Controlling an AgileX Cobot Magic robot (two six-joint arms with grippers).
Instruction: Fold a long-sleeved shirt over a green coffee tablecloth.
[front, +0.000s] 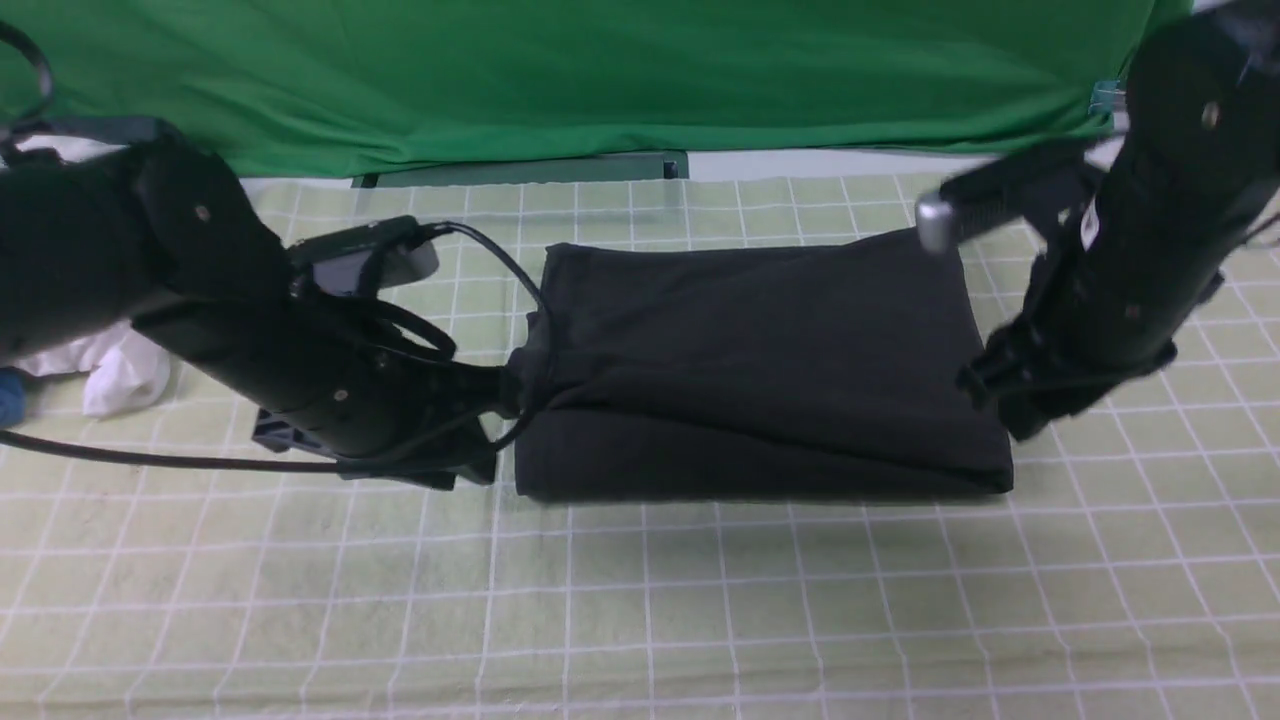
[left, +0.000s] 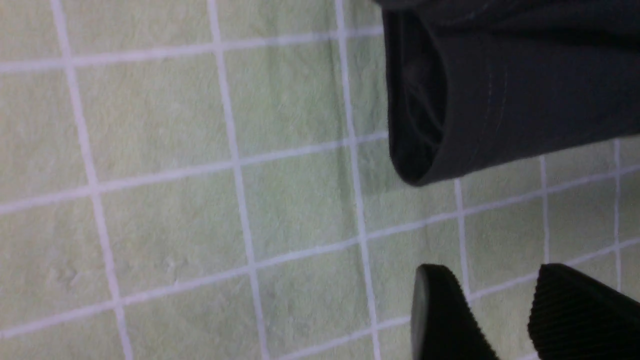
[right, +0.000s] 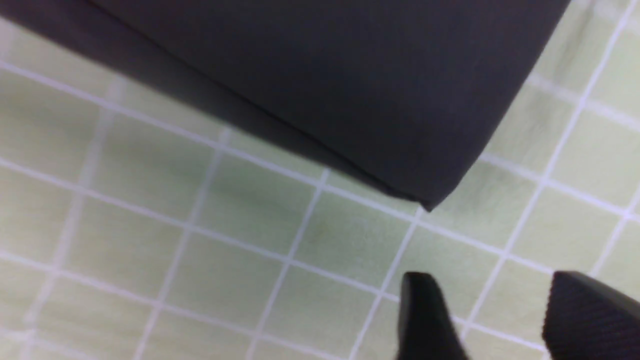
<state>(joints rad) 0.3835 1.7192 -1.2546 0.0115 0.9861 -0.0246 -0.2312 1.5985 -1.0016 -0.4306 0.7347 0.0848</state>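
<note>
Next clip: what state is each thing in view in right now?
Black soft-fabric long-sleeved shirt: folded into a rectangle, lying flat.
Pale yellow-green grid tablecloth: spread out under it.
Left gripper: jaws apart, empty.
Right gripper: jaws apart, empty.
White garment: crumpled.

Robot test set-up of laboratory type, not domestic. Evidence: a plain green backdrop (front: 640, 80) hangs as a screen across the rear. A gridded pale green tablecloth (front: 700, 600) covers the foreground. A black left arm (front: 250, 340) and right arm (front: 1150, 230) reach in, with a trailing cable (front: 150, 458).
</note>
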